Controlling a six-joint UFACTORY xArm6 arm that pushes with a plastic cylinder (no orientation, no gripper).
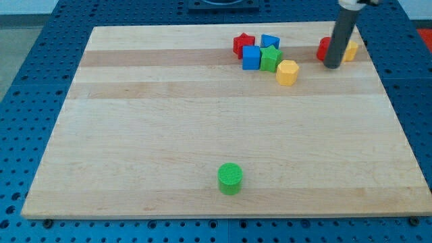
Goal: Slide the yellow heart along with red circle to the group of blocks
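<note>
Tip (pixel 333 66) down on the board near view's top right, touching or nearly touching red circle (pixel 325 48) and yellow heart (pixel 349 50); rod covers the seam between them, so exact contact hard to call. Red peeks out on rod's left, yellow on its right. No jaws on the rod, nothing held, just a blunt dark matte cylinder.

Group lies to view's left of the pair: red star (pixel 244 44), blue block (pixel 270 42) behind, blue cube (pixel 251 58), green star-ish block (pixel 271 59), yellow hexagon (pixel 287 72) nearest. Push prob. needs tip on the heart's right side, then leftward.

Blocks smooth, solid-coloured, chunky. Pale wood board (pixel 169 135), grain running left-right. Green cylinder (pixel 230 178), flat top, well apart near view's bottom.
</note>
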